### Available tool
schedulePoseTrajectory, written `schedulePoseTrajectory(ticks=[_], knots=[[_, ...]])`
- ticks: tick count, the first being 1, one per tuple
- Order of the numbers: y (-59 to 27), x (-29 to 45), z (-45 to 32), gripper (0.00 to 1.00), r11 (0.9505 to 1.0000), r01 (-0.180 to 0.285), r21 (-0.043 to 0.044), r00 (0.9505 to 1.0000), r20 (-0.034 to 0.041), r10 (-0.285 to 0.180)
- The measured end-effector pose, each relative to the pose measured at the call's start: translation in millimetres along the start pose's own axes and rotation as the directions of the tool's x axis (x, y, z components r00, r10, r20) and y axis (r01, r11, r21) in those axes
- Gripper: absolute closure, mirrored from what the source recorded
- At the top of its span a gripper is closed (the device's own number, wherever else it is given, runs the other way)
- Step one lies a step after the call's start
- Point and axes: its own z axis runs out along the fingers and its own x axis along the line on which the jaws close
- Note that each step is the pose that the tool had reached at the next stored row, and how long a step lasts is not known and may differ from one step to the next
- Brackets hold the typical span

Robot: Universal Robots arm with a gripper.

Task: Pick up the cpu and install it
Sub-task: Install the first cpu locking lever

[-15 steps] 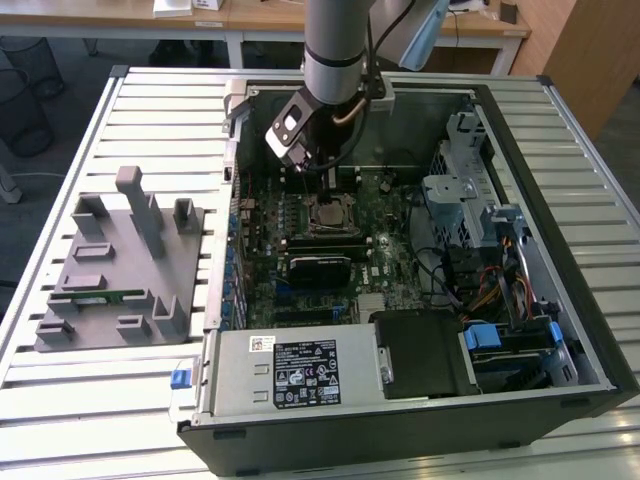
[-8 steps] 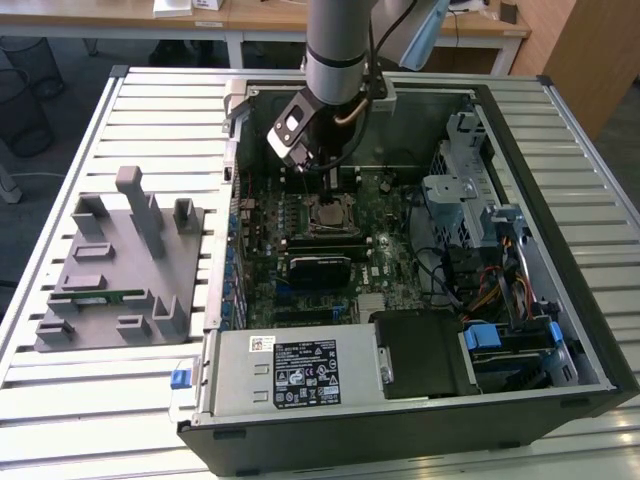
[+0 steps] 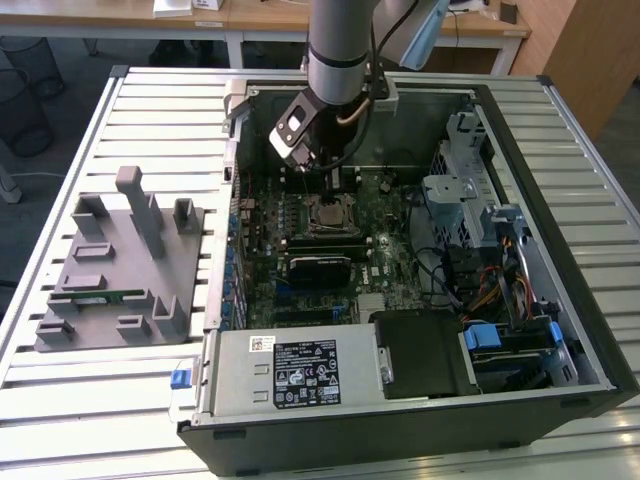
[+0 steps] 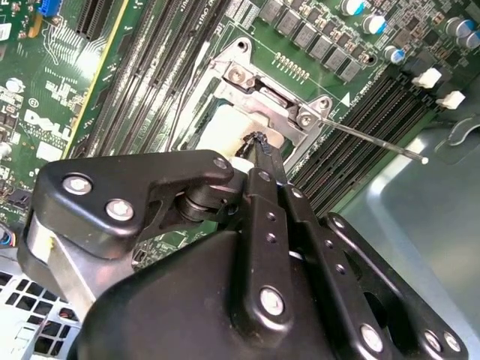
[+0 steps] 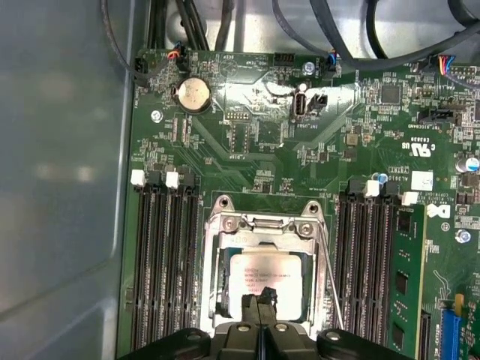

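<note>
1. Seen from my remote station, the gripper [image 5: 260,306] has its two black fingers pressed together with no gap between them. The tips are over the cpu's top plate, and I cannot tell whether they touch it.
2. cpu [image 5: 264,279]: a flat square with a pale, silvery, matte plate. It lies level inside the socket in the middle of the board and is not lifted.
3. Socket frame [image 5: 262,225]: bright stamped steel with round screw heads. It borders the cpu, leaving only a narrow dark gap along the chip's edges.
4. Lever rod [image 4: 375,141]: a thin, straight steel wire. In the second wrist view it stands out from the frame across the neighbouring slots.
5. Memory slots [image 5: 161,262]: long black ribbed channels with white end latches. They flank the socket on both sides, close to the frame, so sideways room is tight.
6. Motherboard [image 5: 255,150]: glossy green and studded with low parts. A round silver coin cell [image 5: 192,94] sits near its far edge.
7. Case wall [image 5: 60,187]: smooth grey sheet metal, just beside the outer slots.
8. Computer case [image 3: 590,340]: its upper side is open, and in the exterior view the arm reaches in through that side with room all around it.
9. Grey fixture block [image 3: 115,270]: matte and moulded, with upright posts. It rests on the slatted table [image 3: 60,400] at the exterior view's left, close beside the case.
</note>
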Motion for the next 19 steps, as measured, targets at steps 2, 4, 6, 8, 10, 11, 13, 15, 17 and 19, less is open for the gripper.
schedulePoseTrajectory(ticks=[2, 4, 6, 8, 10, 11, 13, 15, 17, 19], knots=[[0.9, 0.0, 0.1, 0.89, 1.0000, 0.000, -0.0001, 1.0000, -0.0001, 0.000], [1.0, 0.0, 0.0, 0.89, 1.0000, 0.000, -0.0001, 1.0000, -0.0001, 0.000], [1.1, 0.1, -1.4, 0.89, 1.0000, 0.000, 0.0000, 1.0000, 0.0001, 0.000], [1.1, 0.2, -6.5, 0.89, 1.0000, 0.000, -0.0001, 1.0000, 0.0000, 0.000], [1.1, 0.6, -14.6, 0.89, 1.0000, 0.000, -0.0001, 1.0000, -0.0002, 0.000], [1.2, 0.8, -19.1, 0.89, 1.0000, 0.000, -0.0001, 1.0000, -0.0001, 0.000], [1.2, 1.2, -28.3, 0.89, 1.0000, 0.000, -0.0006, 1.0000, -0.0002, 0.000], [1.3, 1.5, -37.3, 0.89, 1.0000, 0.000, -0.0007, 1.0000, 0.0000, 0.000], [1.4, 1.9, -45.8, 0.89, 1.0000, 0.000, -0.0010, 1.0000, 0.0000, 0.000], [1.3, 2.1, -50.9, 0.89, 1.0000, 0.000, -0.0014, 1.0000, 0.0000, 0.000]])
